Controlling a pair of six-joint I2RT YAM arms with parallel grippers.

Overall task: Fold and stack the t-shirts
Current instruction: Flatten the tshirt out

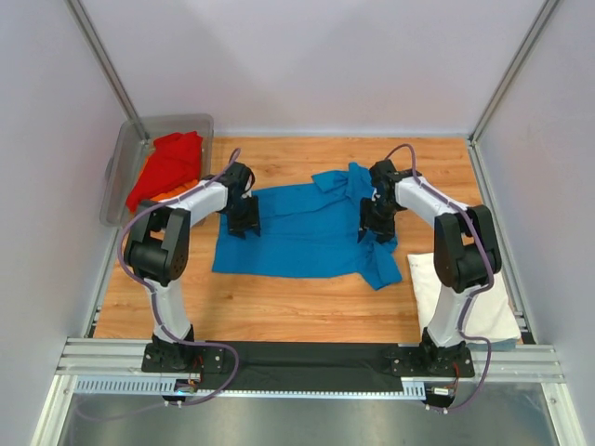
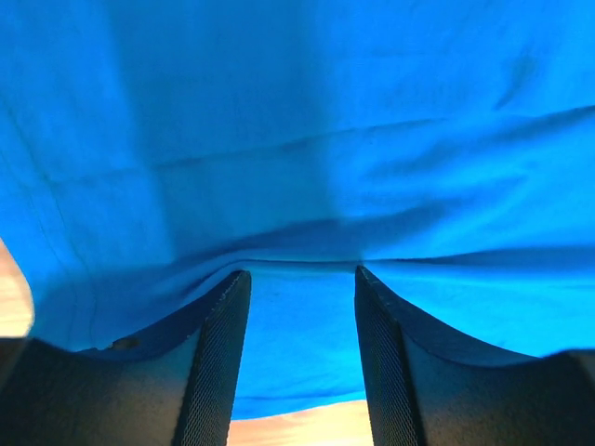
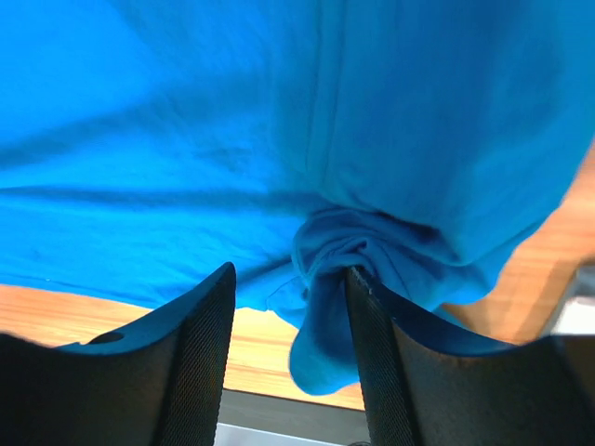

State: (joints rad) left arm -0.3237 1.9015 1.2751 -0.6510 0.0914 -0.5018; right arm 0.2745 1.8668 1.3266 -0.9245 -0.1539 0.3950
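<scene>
Top external: red t-shirt (image 1: pixel 168 165) in tub (image 1: pixel 124 156)

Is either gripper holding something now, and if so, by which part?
Neither looks clamped. The left gripper stands open on flat cloth of the blue t-shirt; the right gripper is open around a bunched fold, which touches one finger only.

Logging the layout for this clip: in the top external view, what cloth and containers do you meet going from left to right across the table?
grey plastic tub with the red t-shirt in it → blue t-shirt spread flat → white t-shirt
</scene>
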